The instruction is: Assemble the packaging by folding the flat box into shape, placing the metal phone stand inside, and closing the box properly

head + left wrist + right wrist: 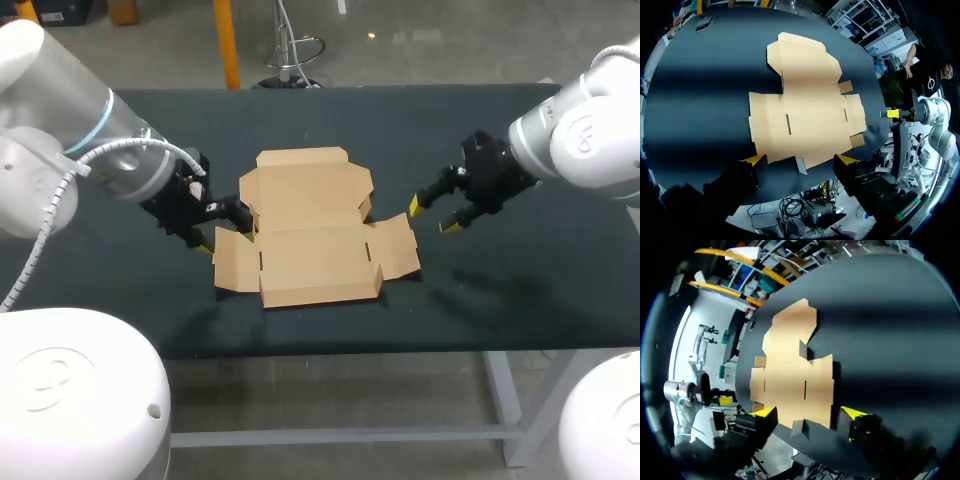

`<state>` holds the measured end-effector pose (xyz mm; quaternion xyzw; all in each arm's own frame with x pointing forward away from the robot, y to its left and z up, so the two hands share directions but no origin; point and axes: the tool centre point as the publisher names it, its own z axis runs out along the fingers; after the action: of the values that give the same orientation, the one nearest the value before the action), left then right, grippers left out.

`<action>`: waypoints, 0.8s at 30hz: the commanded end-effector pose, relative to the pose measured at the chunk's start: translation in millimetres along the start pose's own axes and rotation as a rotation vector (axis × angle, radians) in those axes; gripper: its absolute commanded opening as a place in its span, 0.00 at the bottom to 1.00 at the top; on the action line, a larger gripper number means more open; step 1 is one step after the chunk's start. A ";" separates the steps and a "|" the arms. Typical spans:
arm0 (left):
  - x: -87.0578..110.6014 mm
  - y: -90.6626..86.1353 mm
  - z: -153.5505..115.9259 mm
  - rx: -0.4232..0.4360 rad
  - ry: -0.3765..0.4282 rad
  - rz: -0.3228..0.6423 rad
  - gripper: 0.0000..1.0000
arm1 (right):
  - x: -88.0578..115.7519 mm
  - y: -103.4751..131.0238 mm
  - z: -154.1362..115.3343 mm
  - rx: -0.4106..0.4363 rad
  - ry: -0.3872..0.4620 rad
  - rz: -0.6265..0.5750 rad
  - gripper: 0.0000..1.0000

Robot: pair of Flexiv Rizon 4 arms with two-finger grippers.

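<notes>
The flat brown cardboard box [311, 226] lies unfolded in the middle of the dark table, with its flaps spread out. My left gripper [222, 228] stands open at the box's left edge, just over the left flap. In the left wrist view the box [805, 112] lies ahead of that gripper [799, 161], its near edge between the wide-apart yellow tips. My right gripper [432, 216] hangs open a little to the right of the box and holds nothing. From the right wrist the box [790, 375] is ahead of the gripper [810, 412]. No phone stand shows in any view.
The dark table top [500, 290] stretches bare to the right and front of the box. Its front edge runs close below the cardboard, and the far edge lies behind it.
</notes>
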<state>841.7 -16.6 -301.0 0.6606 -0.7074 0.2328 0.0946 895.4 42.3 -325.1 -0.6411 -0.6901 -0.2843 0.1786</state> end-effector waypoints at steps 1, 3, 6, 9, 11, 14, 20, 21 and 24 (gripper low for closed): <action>-8.6 -14.2 -11.7 -0.016 0.018 0.008 1.00 | -1.6 14.5 -9.0 0.039 0.091 -0.001 1.00; -11.6 -22.4 -16.4 -0.026 0.047 0.024 1.00 | -2.1 23.7 -11.0 0.034 0.099 -0.003 1.00; -15.9 -35.9 -21.7 -0.057 0.034 0.047 1.00 | -4.0 39.0 -12.0 0.038 0.117 -0.004 1.00; -15.9 -35.9 -21.7 -0.057 0.034 0.047 1.00 | -5.3 44.3 -12.4 0.041 0.123 -0.002 1.00; -15.9 -35.9 -21.7 -0.057 0.034 0.047 1.00 | -5.3 44.3 -12.4 0.041 0.123 -0.002 1.00; -15.9 -35.9 -21.7 -0.057 0.034 0.047 1.00 | -5.3 44.3 -12.4 0.041 0.123 -0.002 1.00; -15.9 -35.9 -21.7 -0.057 0.034 0.047 1.00 | -5.3 44.3 -12.4 0.041 0.123 -0.002 1.00; -15.9 -35.9 -21.7 -0.057 0.034 0.047 1.00 | -5.3 44.3 -12.4 0.041 0.123 -0.002 1.00; -17.4 -42.1 -22.5 -0.050 0.069 0.058 1.00 | -7.5 51.2 -3.9 0.055 0.137 -0.010 1.00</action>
<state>877.3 5.9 -280.5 0.6334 -0.7283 0.2323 0.1198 936.2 33.8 -312.6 -0.6227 -0.6834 -0.3092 0.2226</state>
